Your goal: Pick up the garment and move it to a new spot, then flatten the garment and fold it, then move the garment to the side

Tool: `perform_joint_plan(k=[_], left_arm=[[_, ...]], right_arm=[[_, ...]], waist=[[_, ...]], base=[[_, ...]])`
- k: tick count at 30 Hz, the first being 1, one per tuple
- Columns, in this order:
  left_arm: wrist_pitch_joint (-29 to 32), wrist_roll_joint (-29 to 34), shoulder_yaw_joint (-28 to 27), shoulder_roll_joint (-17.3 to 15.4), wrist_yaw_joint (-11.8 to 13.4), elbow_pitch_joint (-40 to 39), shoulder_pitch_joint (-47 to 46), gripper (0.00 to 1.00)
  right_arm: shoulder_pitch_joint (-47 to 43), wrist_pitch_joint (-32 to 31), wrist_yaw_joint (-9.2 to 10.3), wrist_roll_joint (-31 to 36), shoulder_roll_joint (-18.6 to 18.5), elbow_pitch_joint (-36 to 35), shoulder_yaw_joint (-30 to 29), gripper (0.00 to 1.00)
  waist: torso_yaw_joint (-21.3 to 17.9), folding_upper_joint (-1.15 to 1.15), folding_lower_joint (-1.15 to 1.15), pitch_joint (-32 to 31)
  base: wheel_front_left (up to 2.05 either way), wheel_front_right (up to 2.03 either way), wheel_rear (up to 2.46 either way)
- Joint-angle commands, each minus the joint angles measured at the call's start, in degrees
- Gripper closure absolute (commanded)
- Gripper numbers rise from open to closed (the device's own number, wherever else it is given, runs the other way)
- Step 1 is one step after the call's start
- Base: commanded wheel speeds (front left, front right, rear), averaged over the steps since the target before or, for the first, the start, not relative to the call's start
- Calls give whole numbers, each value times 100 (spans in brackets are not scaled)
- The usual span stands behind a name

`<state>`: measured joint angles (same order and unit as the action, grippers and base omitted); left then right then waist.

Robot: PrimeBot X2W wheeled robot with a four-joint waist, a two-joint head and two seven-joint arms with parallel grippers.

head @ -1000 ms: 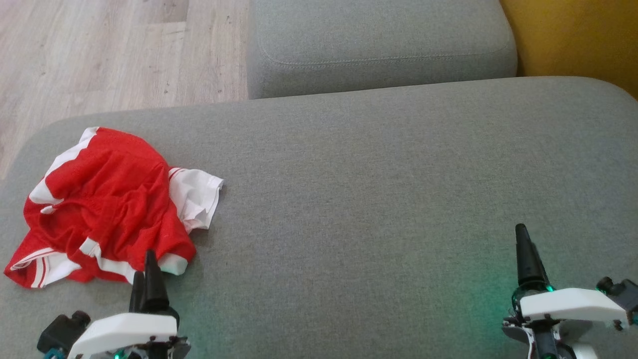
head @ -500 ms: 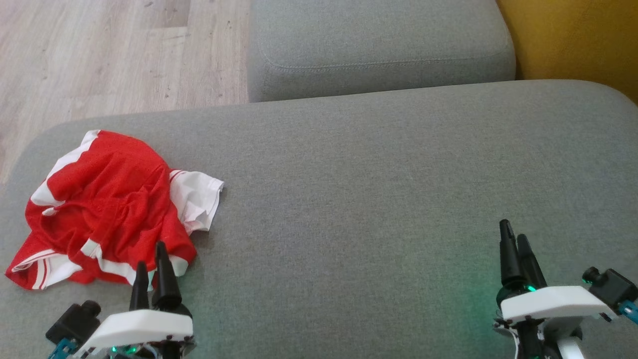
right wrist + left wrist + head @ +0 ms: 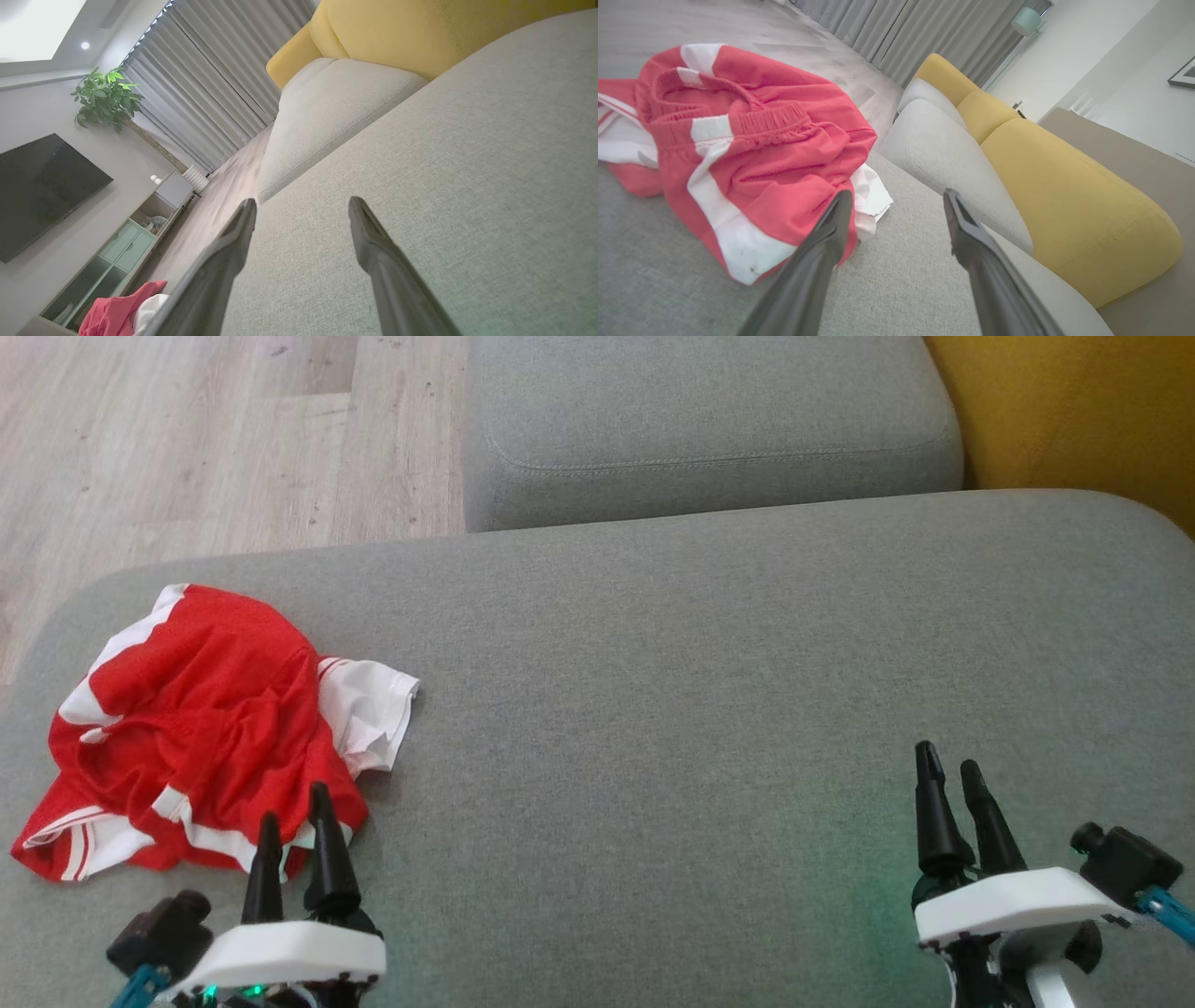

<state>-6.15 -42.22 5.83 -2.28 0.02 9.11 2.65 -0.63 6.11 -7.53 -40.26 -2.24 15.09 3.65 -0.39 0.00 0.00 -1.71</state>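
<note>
1. A crumpled red-and-white fabric garment (image 3: 196, 728) lay at the left of the head view on a broad grey woven sofa cushion (image 3: 653, 709).
2. The left gripper (image 3: 294, 803), jaws wide and empty, hovered at the garment's lower edge. The right gripper (image 3: 947, 756), equally wide, hung over bare cushion at lower right.
3. Pale wood-plank floor (image 3: 187, 439) showed upper left, a yellow upholstered backrest (image 3: 1074, 411) upper right.

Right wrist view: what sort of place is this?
Most likely a home living room: a grey and yellow sofa, a wall-mounted TV and long curtains.
</note>
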Motion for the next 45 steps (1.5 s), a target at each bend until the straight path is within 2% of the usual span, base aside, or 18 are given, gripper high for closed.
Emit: perform_joint_plan(k=[1,35,45], left_arm=[[-88,238,-44,-44,31,-242,-163,0],[-667,2626,302,-55,331,-423,9,0],[-837,3359,395,-59,627,-244,62,0]], right_arm=[[253,97,3,245,-44,-228,130,0],[247,671,4,2656,-59,-294,678,0],[226,840,4,3440,-63,-152,689,0]], waist=[[-3,0,0,-1],[8,0,0,-202],[-17,0,0,-249]], base=[[0,0,0],[0,0,0],[0,0,0]])
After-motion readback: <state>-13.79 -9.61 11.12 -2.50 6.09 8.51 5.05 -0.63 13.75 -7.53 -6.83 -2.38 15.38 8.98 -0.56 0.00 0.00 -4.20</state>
